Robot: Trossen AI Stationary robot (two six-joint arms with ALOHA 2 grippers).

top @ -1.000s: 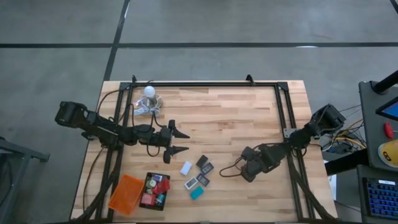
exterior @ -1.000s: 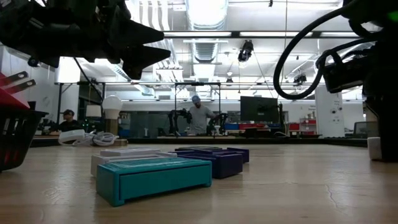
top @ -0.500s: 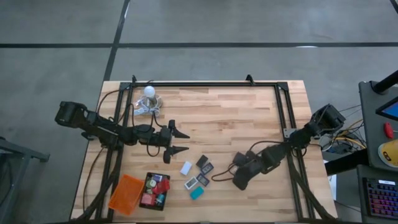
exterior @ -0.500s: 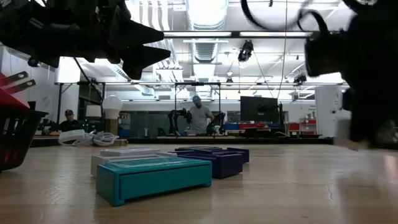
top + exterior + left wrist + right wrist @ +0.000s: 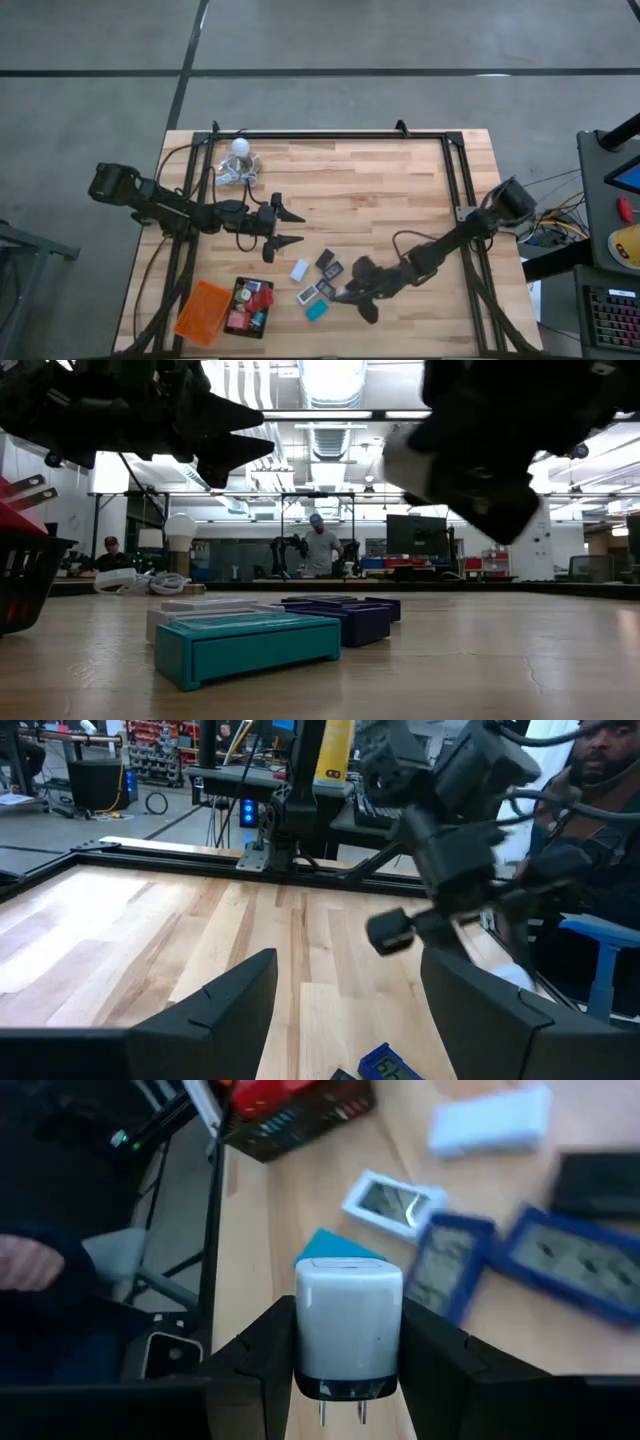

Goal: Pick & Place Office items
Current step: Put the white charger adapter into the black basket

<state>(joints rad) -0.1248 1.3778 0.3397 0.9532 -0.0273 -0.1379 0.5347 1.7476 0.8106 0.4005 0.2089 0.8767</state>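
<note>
The right gripper (image 5: 345, 1342) pinches a white charger (image 5: 348, 1325), probably a plug adapter, above the loose items (image 5: 318, 282) at the table's (image 5: 380, 190) six o'clock. The left gripper (image 5: 290, 228) hovers wide open, empty, at nine.

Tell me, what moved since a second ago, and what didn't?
The right arm swung across the table toward the loose office items. Its right gripper is shut on a white charger plug, already held before. The left gripper stayed open and hovering in place. The black tray, orange tray and bulb didn't move.
</note>
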